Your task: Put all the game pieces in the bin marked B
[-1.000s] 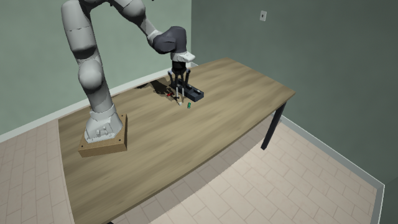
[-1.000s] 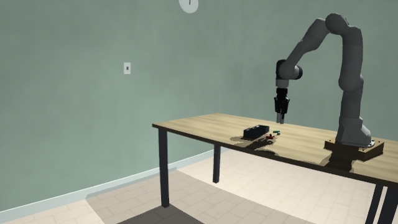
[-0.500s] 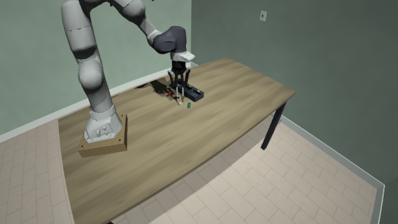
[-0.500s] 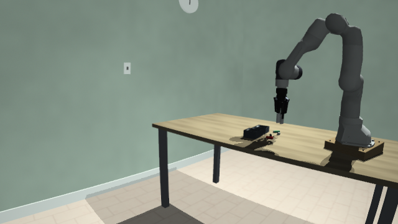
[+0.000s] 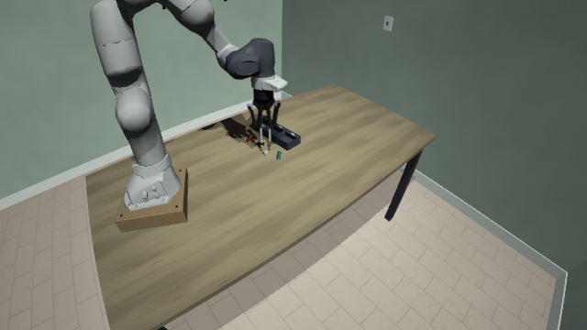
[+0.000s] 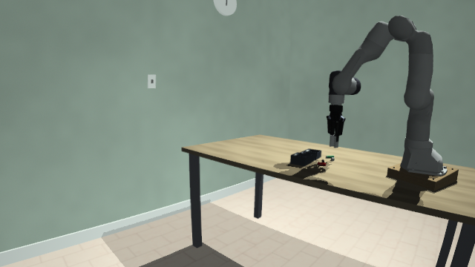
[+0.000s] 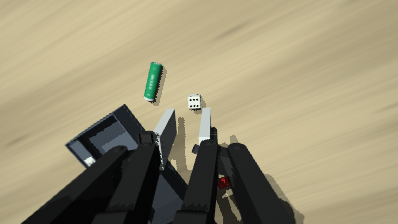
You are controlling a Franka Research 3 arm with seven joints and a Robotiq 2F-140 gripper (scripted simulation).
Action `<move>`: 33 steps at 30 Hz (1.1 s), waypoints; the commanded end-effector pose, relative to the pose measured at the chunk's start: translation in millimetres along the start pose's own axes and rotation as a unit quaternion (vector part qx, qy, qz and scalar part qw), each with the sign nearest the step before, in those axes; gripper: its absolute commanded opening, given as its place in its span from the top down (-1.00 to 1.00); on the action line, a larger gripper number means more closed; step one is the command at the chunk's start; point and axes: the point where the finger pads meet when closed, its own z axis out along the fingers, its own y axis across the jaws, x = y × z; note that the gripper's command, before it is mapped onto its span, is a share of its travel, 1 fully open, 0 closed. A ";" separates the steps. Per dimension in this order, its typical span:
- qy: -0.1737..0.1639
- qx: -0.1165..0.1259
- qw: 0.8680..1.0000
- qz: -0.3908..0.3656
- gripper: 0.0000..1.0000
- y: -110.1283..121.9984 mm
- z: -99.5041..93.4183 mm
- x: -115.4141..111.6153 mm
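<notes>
One white die [image 7: 194, 102] with black pips, green battery [image 7: 153, 81] [image 5: 279, 155] bearing illegible print, gripper [image 7: 189, 120] [image 5: 265, 140] [image 6: 334, 146] slightly spread.

Top: set back, angled down over one long edge of the desk [image 5: 257, 197] [image 6: 237, 152] [image 7: 300, 65]. Exterior: lower, facing the opposite long edge; sharing with top both corners of one short edge. Wrist: close, looking down.

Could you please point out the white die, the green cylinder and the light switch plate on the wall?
White die [image 5: 265, 153] [image 7: 194, 102]: top and wrist views, upper face.
Green cylinder [image 5: 279, 155] [image 6: 329, 156] [image 7: 153, 81]: all views, side.
Light switch plate [image 5: 385, 23] [image 6: 149, 81]: top and exterior views, face.
</notes>
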 end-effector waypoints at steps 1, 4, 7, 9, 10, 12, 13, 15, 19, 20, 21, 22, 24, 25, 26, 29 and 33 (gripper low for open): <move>-0.001 0.001 1.000 -0.002 0.63 -0.8 -0.2 -2.0; -0.001 0.001 1.000 -0.002 0.63 -0.8 -0.2 -2.0; -0.001 0.001 1.000 -0.002 0.63 -0.7 -0.2 -2.0; -0.001 0.001 1.000 -0.002 0.63 -0.7 -0.2 -2.0; -0.001 0.001 1.000 -0.002 0.63 -0.7 -0.2 -2.0; -0.001 0.001 1.000 -0.002 0.63 -0.7 3.8 -2.0; -0.001 0.001 1.000 -0.002 0.63 -0.7 7.8 -2.0; -0.001 0.001 1.000 -0.002 0.63 -0.6 15.8 -2.0; -0.001 0.001 1.000 -0.002 0.63 -1.0 23.8 -2.0; -0.001 0.001 1.000 -0.002 0.63 -1.3 27.8 -2.1; -0.001 0.001 1.000 -0.002 0.63 -1.6 31.8 -2.2; -0.001 0.001 1.000 -0.002 0.63 -2.0 35.8 -2.3; -0.001 0.001 1.000 -0.002 0.63 -2.7 43.8 -2.5; -0.001 0.001 1.000 -0.002 0.63 -3.2 47.8 -2.6; -0.001 0.001 1.000 -0.002 0.63 -3.6 51.8 -2.7; -0.001 0.001 1.000 -0.002 0.63 -5.0 63.8 -3.0; -0.001 0.001 1.000 -0.002 0.63 -6.7 63.8 -3.5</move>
